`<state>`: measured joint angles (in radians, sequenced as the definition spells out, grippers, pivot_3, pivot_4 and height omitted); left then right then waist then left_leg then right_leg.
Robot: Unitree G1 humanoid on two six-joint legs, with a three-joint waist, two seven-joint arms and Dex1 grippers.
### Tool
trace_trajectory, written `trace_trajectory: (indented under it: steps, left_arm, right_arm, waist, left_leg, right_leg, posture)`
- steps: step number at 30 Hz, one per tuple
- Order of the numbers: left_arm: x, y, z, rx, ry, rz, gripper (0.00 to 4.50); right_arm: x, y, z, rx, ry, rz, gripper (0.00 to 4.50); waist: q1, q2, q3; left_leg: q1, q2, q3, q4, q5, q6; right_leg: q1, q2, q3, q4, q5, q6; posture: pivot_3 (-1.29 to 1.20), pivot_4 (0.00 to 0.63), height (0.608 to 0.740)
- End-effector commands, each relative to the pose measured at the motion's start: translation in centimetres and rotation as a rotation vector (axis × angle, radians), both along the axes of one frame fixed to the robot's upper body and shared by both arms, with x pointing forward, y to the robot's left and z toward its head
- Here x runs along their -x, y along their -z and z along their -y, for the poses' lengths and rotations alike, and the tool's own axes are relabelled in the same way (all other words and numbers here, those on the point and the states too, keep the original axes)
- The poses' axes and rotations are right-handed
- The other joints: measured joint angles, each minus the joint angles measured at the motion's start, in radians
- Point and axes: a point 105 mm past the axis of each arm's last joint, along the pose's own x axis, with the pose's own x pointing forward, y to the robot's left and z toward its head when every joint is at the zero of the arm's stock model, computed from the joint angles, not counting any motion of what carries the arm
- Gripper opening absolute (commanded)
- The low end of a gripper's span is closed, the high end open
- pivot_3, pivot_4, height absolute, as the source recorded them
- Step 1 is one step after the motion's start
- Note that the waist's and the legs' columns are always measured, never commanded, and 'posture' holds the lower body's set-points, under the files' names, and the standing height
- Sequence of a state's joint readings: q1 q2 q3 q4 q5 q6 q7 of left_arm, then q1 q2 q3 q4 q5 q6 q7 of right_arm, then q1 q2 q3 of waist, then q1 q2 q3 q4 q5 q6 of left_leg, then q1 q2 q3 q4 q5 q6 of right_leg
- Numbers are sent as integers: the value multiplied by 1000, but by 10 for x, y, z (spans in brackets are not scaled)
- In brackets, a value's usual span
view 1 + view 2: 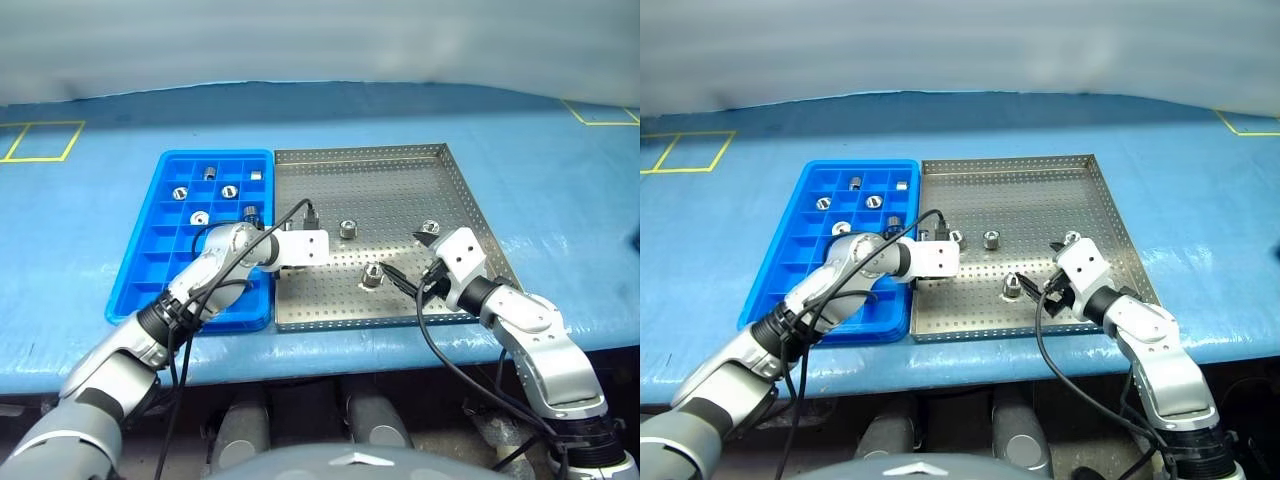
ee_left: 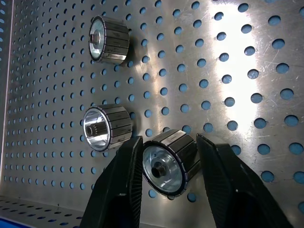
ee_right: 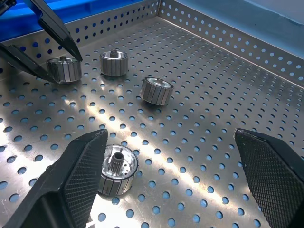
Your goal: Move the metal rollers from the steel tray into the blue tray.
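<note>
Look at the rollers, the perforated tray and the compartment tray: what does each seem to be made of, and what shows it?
The metal rollers: probably steel or aluminium, with bright mirror-like faces and grooved sides. The steel tray: sheet metal, brushed grey, catching glare between its punched holes. The blue tray: likely moulded plastic, uniform saturated colour with a soft sheen.

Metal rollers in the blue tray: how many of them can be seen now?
6 metal rollers. Two lie near the blue tray's far end, two a little nearer, two nearer again. The left arm covers some near compartments, so more may be hidden.
</note>
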<state>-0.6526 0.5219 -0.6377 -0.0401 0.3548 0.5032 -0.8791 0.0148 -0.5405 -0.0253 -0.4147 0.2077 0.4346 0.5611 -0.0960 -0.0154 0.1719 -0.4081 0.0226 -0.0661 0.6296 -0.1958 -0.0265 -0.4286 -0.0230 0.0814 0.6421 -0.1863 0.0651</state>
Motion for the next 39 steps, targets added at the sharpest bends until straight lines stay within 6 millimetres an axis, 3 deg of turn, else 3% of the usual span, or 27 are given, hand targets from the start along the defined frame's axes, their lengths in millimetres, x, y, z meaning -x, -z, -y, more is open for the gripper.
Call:
trace_trajectory:
  steps: [1, 3, 7, 13, 20, 27, 33, 37, 39]
  left_arm:
    - [-6, 5, -14, -49, -49, 1, 1736]
    - [-7, 7, -13, -50, -55, 0, 1326]
    - [-8, 5, -6, -12, -61, -6, 49]
    - [4, -21, 17, 300, -67, -168, 49]
    - [1, -64, 11, 550, -105, -233, 49]
    - [-16, -71, 1, 584, -208, -177, 49]
    - [-15, -72, 9, 634, -204, -223, 49]
    - [-20, -63, 8, 543, -196, -155, 49]
    - [-22, -58, 12, 493, -179, -127, 427]
  right_arm:
    - [-2, -11, -1, -2, -3, 56, 4500]
    - [-3, -12, -1, -2, -2, 61, 4500]
    - [-4, -14, -1, 0, 2, 69, 4500]
    - [-4, -13, -1, 1, 3, 70, 4500]
    - [-3, -12, -2, 2, 4, 64, 4500]
    - [-4, -13, -5, 2, -8, 67, 4500]
    - [-5, -13, -7, 3, -14, 68, 4500]
    - [-5, -13, -9, 0, -17, 68, 4500]
    - [-5, -12, -9, -3, -16, 67, 4500]
  waist:
    - [0, 0, 0]
    - [-1, 0, 0]
    - [-1, 0, 0]
    - [4, 0, 0]
    - [5, -1, 0]
    - [6, -1, 1]
    - [8, -1, 1]
    - [6, -1, 1]
    - [6, -1, 1]
  left_leg:
    - [0, 0, 0, 0, 0, 0]
    - [0, 0, 0, 0, 0, 0]
    - [1, 0, 0, 0, 0, 0]
    - [-1, 0, 0, 0, 0, 0]
    - [-2, 0, 0, 0, 0, 0]
    - [-2, 0, 0, 0, 0, 0]
    - [-2, 0, 0, 1, 0, 0]
    - [-2, 0, 0, 1, 0, 0]
    - [-1, 0, 0, 1, 0, 0]
  right_leg:
    - [0, 0, 0, 0, 0, 0]
    - [0, 0, 0, 0, 0, 0]
    - [0, 0, 1, 1, 0, 0]
    - [-1, 0, 1, 0, 0, 0]
    - [-1, 0, 0, -1, 0, 0]
    - [-1, 0, 0, 0, 0, 0]
    - [-1, 0, 0, 0, 0, 0]
    - [-1, 0, 0, 0, 0, 0]
    - [-1, 0, 1, 0, 0, 0]
  posture:
    - [-68, 150, 740]
    - [-68, 150, 740]
    - [-70, 150, 740]
    - [-77, 150, 740]
    - [-69, 150, 740]
    - [-66, 150, 740]
    - [-68, 150, 740]
    - [-72, 150, 740]
    - [-75, 150, 740]
